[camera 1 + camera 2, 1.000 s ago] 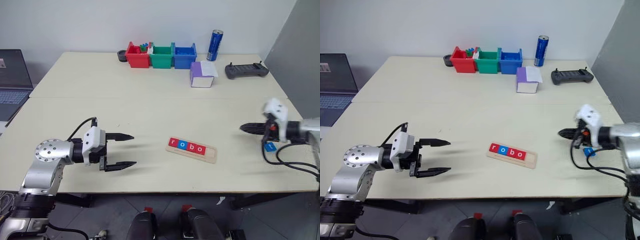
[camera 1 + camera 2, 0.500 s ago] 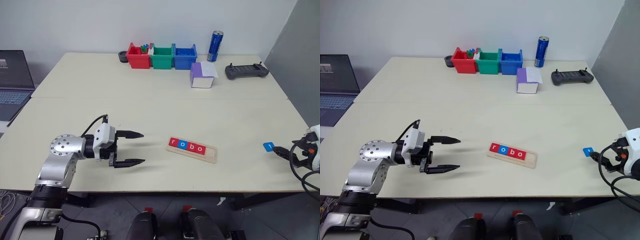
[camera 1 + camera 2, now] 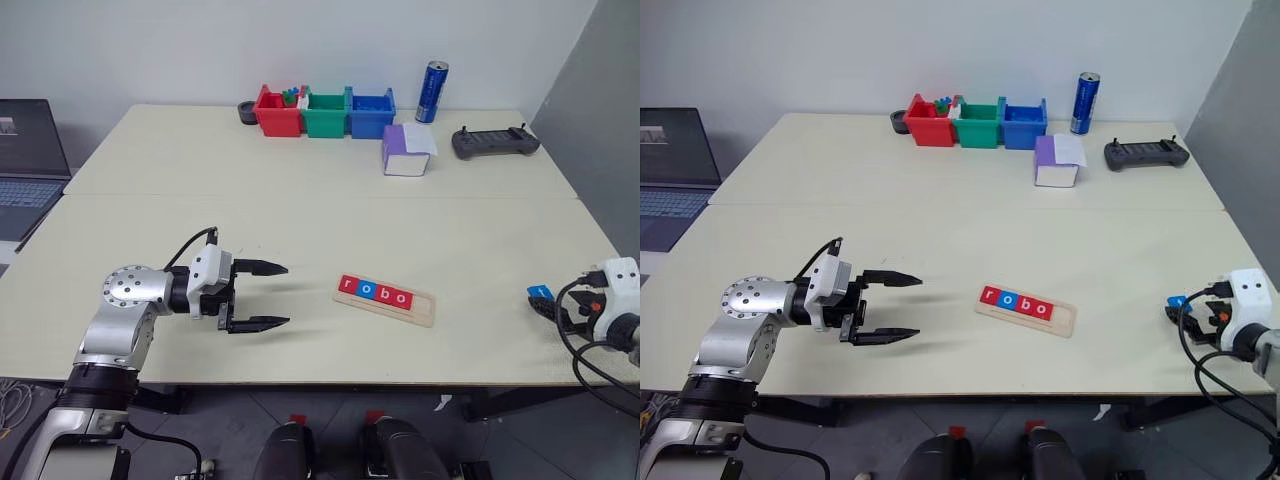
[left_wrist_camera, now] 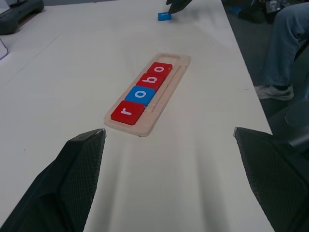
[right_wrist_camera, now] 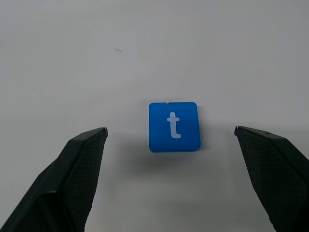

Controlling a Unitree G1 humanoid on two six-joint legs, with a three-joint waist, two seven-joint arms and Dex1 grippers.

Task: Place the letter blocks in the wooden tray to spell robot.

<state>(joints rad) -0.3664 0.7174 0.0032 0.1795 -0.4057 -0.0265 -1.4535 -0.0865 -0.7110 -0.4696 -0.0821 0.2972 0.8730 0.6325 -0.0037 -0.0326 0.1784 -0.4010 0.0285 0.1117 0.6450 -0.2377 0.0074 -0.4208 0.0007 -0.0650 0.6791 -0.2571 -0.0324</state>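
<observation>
Pale table (image 3: 300,210) standing against a white wall, carrying the following. Wooden tray (image 3: 385,297) lying near the front edge, holding four letter blocks (image 3: 374,292) in a row reading r, o, b, o: red, blue, red, red; the end slot after the last o is sitting bare. Blue t block (image 5: 174,126) lying flat on the table, well to the right of the tray, near the right edge. Right gripper (image 5: 169,179) hovering just beside this block, fingers spread wide and gripping nothing. Left gripper (image 3: 258,296) hanging left of the tray, pointing toward it, fingers (image 4: 72,183) spread wide, also gripping nothing. At the back: red, green and blue bins (image 3: 324,112), a blue can (image 3: 431,92), a purple-and-white box (image 3: 405,150), a dark controller (image 3: 495,142).
</observation>
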